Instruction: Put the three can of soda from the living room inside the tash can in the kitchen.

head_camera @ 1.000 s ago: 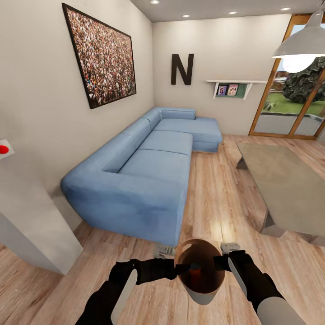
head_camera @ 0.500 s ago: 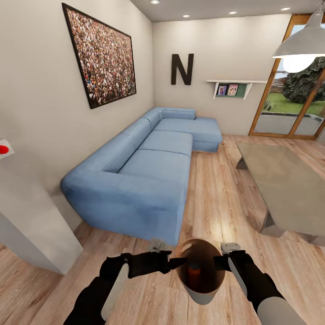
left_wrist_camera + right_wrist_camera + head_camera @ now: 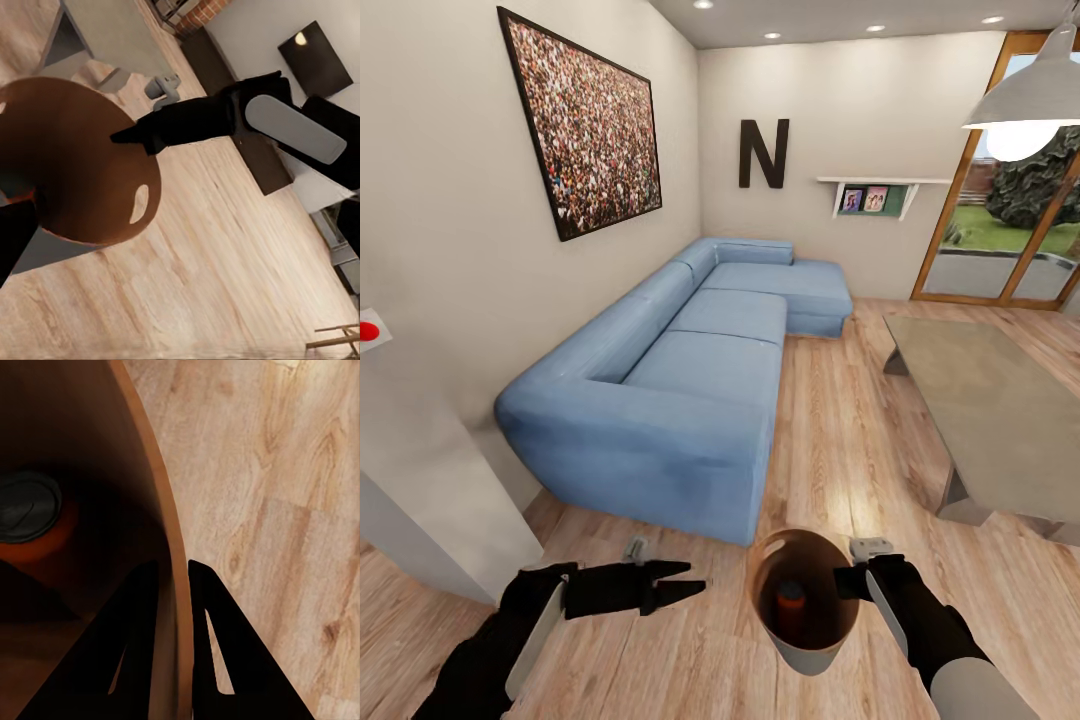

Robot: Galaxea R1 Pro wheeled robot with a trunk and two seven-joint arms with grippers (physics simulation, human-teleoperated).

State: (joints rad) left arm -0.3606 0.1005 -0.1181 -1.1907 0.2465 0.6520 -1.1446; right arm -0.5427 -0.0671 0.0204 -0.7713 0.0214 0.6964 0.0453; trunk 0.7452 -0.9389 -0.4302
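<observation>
Big black letter "N" (image 3: 763, 152) on the far beige wall, top centre of the head view; no other readable writing. Right gripper (image 3: 172, 585) fingers pinch the rim wall of the round tapered bin, brown inside, pale outside (image 3: 805, 600), bottom centre. Orange soda can with silvery top (image 3: 791, 604) stands inside it. Left gripper (image 3: 682, 582) at lower left, fingers wide open, empty, clear of the bin.

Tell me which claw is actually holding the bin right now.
The right claw: its fingers pinch the trash can wall at the rim, one inside, one outside. The left claw hangs open over bare floor, apart from the bin.
</observation>
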